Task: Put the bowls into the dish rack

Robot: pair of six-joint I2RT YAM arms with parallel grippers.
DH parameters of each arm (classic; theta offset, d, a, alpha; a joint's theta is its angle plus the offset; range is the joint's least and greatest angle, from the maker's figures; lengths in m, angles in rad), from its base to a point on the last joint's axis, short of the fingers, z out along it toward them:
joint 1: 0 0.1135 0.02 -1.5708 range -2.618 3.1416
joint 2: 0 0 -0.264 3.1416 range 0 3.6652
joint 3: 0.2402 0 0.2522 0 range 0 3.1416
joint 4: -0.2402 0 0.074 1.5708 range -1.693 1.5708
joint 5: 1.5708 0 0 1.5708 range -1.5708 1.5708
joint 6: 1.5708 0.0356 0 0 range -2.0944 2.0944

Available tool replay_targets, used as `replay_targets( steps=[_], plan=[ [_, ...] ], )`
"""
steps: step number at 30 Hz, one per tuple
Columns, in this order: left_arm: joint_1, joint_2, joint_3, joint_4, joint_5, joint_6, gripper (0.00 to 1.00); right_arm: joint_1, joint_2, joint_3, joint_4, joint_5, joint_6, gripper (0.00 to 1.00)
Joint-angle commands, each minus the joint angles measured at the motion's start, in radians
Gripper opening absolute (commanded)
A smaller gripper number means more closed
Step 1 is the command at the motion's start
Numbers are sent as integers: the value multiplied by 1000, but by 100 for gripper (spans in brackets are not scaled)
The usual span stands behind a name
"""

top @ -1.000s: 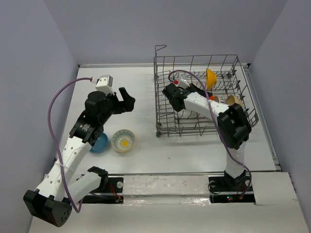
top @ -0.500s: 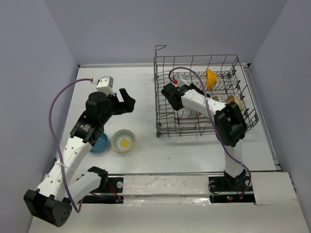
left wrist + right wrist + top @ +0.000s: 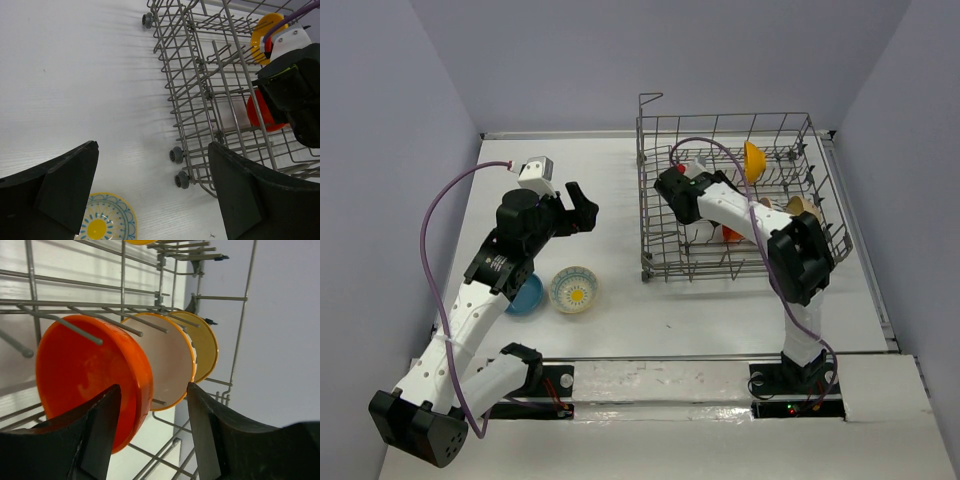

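White table [image 3: 620, 300], orange-red bowl [image 3: 85, 370] in dish rack [image 3: 720, 262], before right end effector [image 3: 152, 390]

Glossy orange bowl [image 3: 85, 375], metal rack [image 3: 655, 200]

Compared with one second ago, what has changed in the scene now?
The right gripper opened and let go of the orange-red bowl, which now stands on edge between the tines of the dish rack; the right arm shifted slightly. The left gripper, open above the table, the blue bowl and the flower-patterned bowl stayed where they were.
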Motion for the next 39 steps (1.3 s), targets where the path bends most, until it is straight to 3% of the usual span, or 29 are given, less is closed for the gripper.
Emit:
replay_targets(
  steps=[1, 16, 19, 25, 31, 39],
  plan=[
    [2, -6, -2, 42, 6, 10, 99, 1, -116, 37, 17, -115, 12, 62],
    [83, 59, -16, 13, -63, -24, 99, 1, -405, 48, 60, -282, 69, 70],
    [141, 97, -32, 1, -57, -67, 99, 1, -522, 27, 124, -434, 98, 74],
    [240, 111, -129, -8, -55, -182, 99, 1, -838, -206, 339, -758, 141, 75],
    [304, 108, -171, -30, -71, -253, 99, 1, -976, -375, 488, -1144, 213, 76],
    [304, 148, -171, -112, -81, -223, 99, 1, -1045, -495, 553, -1260, 247, 75]
  ],
)
